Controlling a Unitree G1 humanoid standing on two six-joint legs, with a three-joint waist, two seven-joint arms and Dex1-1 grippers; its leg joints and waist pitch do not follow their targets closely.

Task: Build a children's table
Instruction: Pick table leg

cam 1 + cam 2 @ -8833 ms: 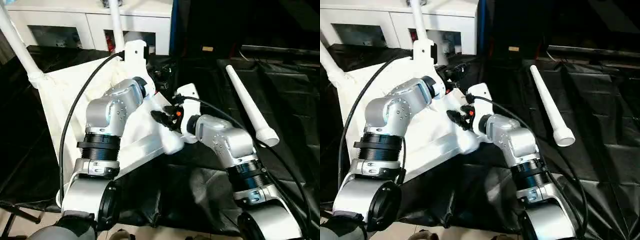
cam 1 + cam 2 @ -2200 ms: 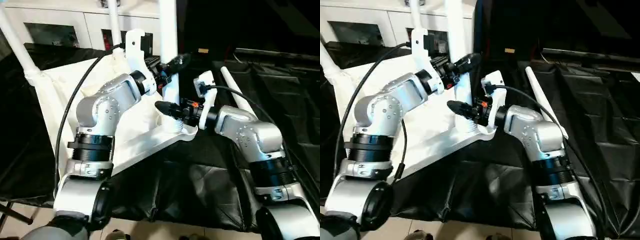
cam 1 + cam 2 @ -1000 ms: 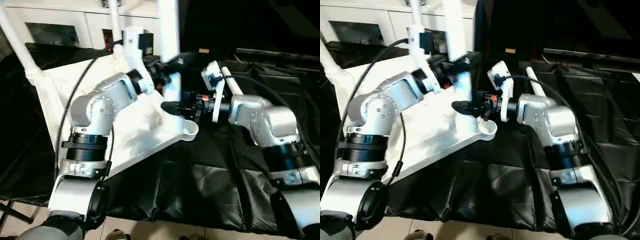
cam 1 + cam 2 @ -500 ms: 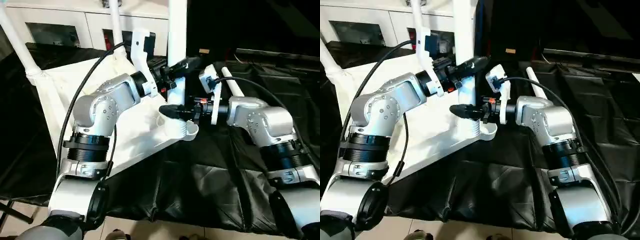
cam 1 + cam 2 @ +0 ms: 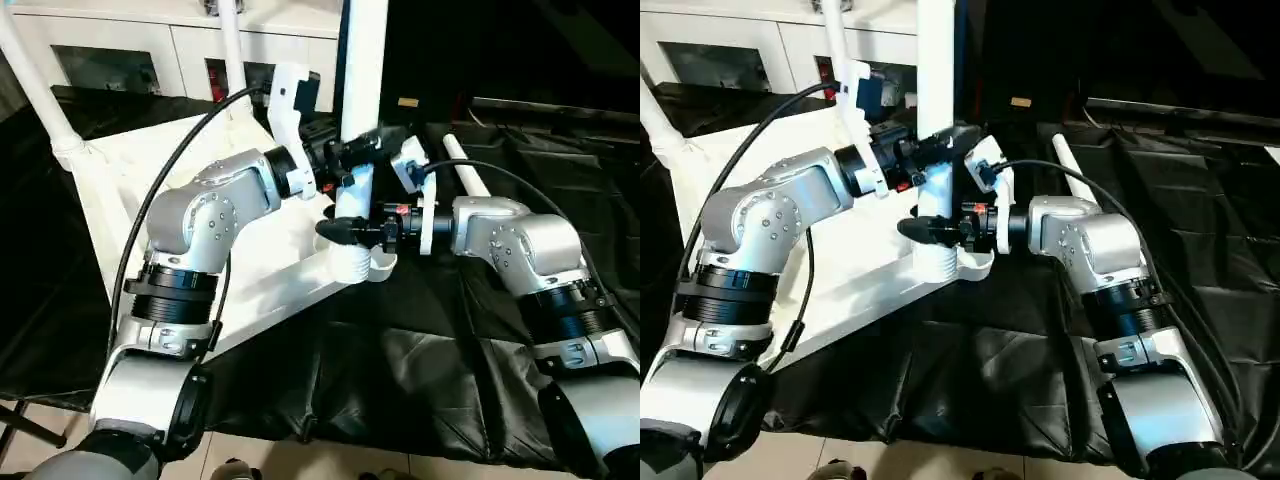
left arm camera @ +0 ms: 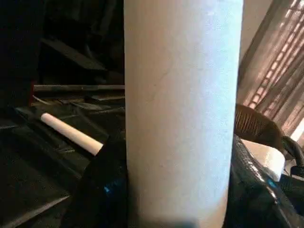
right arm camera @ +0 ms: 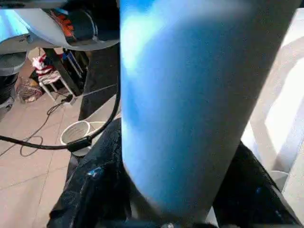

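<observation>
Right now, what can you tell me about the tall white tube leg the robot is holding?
The tall white plastic tube leg is smooth, round and upright. Its foot is not yet in the round corner socket of the white tabletop. The left gripper clasps it higher up and the right gripper just above the socket.

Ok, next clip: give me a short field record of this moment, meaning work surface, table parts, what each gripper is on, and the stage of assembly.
surface: black sheet
tabletop: white tabletop, underside up
fitted legs: far leg, second leg
leg in work: upright leg not yet in near corner socket
left gripper: closed on upright leg, higher up
right gripper: around upright leg near its foot
spare part: loose leg lying on sheet
background: white cabinet
</observation>
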